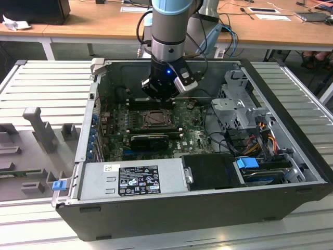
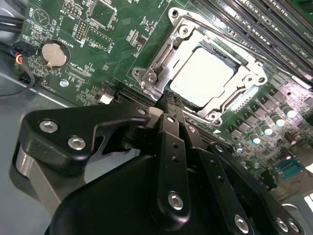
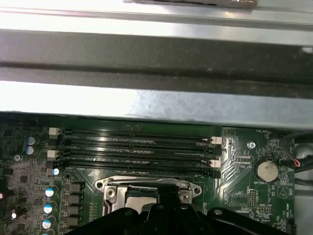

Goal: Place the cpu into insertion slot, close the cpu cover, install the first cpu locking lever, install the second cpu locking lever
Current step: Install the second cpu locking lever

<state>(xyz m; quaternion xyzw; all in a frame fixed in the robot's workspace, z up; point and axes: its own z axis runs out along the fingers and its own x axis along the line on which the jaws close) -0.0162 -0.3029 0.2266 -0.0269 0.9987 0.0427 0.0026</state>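
pale square cpu (image 2: 203, 77) flat in insertion slot (image 2: 172, 93), under closed metal cpu cover (image 2: 247, 73)

From my exterior view I look down at a slant into the open dark-grey metal computer case (image 1: 208, 208), far enough back to take in the whole case and the wooden desks behind it. My second wrist view sits close over the green circuit board (image 2: 98, 54), looking along the black gripper (image 2: 168, 100) onto the pale square cpu (image 2: 203, 78) in its silver-framed insertion slot (image 2: 161, 68). My first wrist view rides equally near, facing the long black memory slots (image 3: 137, 152) and the case wall beyond. Both wrist views share the slot and the round silver coin battery (image 2: 53, 54) (image 3: 267, 171).
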